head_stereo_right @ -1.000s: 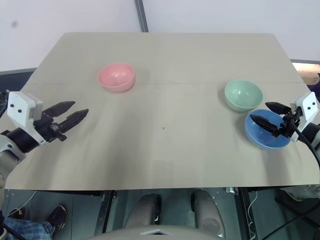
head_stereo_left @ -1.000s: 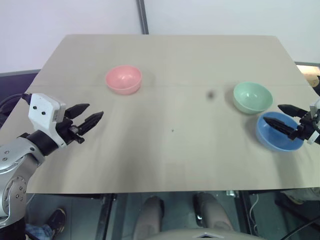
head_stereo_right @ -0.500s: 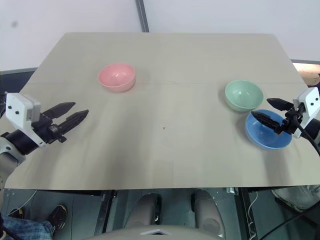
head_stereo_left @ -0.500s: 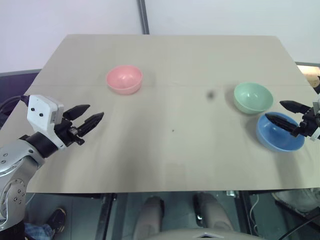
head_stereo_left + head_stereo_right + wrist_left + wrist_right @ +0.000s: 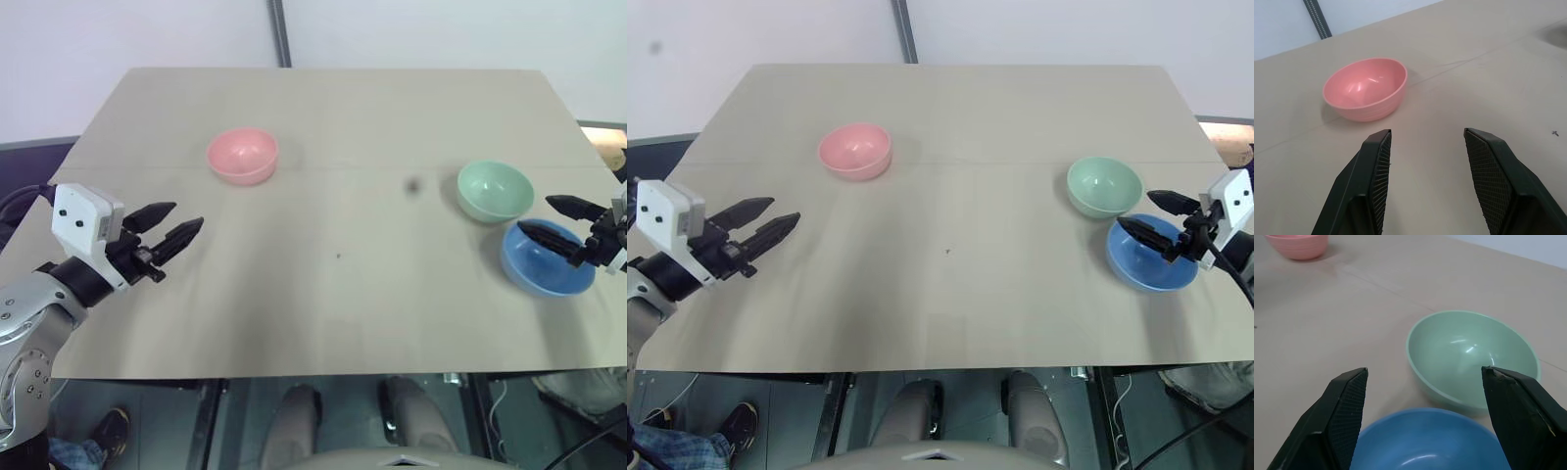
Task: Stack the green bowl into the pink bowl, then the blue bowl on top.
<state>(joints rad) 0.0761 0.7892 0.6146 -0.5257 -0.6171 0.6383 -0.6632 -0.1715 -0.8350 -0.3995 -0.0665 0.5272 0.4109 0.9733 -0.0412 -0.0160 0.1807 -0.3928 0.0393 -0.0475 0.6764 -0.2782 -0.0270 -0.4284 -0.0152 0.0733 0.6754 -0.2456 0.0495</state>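
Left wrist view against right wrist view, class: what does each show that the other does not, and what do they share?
Left wrist view alone: the left tool, fingers apart, nothing between them. Right wrist view alone: the green bowl and the blue bowl close beside it, with the right tool, fingers wide apart, over the blue bowl. Shared: the pink bowl, upright and empty, and the tan table.

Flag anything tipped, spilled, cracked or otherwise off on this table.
Nothing stands out. The pink bowl, green bowl and blue bowl all sit upright, empty and unstacked on the table.
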